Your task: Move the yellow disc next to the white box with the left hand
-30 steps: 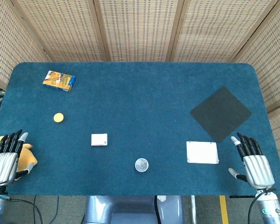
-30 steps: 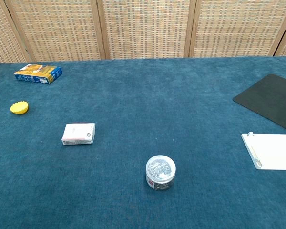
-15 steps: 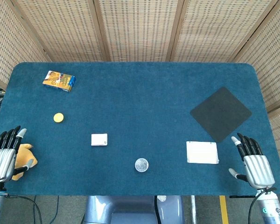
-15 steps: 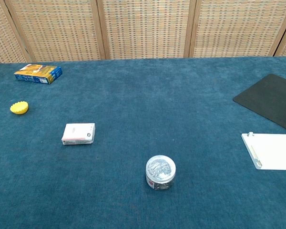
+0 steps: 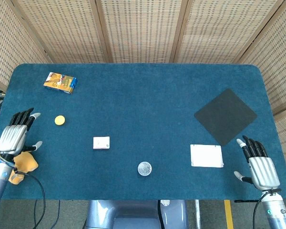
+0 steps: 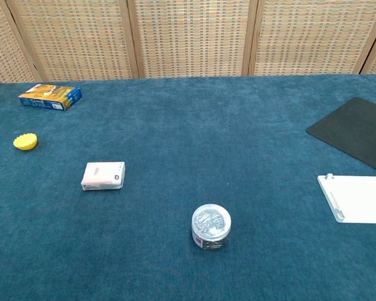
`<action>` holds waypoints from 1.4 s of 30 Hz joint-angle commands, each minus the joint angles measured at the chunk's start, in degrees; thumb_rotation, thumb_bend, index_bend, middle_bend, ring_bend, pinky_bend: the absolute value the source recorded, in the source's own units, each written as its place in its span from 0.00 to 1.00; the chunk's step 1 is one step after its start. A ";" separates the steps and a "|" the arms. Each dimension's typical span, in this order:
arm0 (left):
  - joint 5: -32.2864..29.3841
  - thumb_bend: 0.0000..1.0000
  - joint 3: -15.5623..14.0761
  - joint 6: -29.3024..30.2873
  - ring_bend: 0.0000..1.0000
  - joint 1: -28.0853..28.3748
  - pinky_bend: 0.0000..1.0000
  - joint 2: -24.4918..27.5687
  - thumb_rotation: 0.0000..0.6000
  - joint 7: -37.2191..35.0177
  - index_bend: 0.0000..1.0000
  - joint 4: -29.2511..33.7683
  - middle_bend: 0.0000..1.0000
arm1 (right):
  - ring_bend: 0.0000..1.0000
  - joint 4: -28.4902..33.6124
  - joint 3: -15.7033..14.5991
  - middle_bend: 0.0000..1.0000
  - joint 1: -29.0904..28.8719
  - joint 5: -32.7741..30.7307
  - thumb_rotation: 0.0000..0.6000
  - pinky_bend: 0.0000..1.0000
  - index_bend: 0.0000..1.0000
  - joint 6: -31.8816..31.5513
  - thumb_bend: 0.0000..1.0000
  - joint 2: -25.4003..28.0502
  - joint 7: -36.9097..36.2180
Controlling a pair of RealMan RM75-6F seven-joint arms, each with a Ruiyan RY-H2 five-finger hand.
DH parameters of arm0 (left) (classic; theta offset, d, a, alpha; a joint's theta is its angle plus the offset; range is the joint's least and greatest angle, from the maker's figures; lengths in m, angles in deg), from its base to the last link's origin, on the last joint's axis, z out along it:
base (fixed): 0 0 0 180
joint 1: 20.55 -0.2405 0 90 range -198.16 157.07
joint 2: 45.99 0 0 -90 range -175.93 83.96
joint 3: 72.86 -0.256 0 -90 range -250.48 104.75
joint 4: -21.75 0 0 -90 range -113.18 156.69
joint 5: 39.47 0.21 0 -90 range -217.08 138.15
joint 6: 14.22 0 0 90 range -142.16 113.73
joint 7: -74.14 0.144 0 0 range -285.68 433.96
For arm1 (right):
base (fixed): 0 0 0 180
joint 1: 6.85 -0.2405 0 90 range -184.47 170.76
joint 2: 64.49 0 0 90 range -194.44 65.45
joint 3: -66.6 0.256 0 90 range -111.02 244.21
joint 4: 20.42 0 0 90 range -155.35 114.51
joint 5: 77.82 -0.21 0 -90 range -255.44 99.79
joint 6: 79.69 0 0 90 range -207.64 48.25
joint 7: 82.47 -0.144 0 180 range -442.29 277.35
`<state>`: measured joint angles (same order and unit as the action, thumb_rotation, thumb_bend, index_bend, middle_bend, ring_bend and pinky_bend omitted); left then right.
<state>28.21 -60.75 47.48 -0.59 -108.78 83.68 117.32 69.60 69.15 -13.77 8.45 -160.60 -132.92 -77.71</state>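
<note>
The small round yellow disc [image 5: 60,120] lies on the blue felt table [image 5: 148,100] just ahead and inward of my left hand [image 5: 16,136], far nearer to it than to my right hand [image 5: 260,167]. My left hand hovers empty, fingers spread forward. The small white box [image 5: 101,142] sits further inward.

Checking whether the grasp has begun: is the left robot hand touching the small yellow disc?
Apart. The head view shows bare blue cloth between the left robot hand and the small yellow disc, which lies alone on the table.
</note>
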 commanded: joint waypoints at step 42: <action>-26.89 0.28 -3.43 -27.56 0.00 24.76 0.00 -24.04 1.00 12.28 0.29 -42.21 0.00 | 0.00 -3.19 1.70 0.00 -1.08 -4.93 1.00 0.06 0.08 3.04 0.00 -0.86 -1.76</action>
<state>1.35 -64.04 19.88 24.07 -132.58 95.89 75.34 66.42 70.83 -14.85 3.55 -157.55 -133.80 -79.44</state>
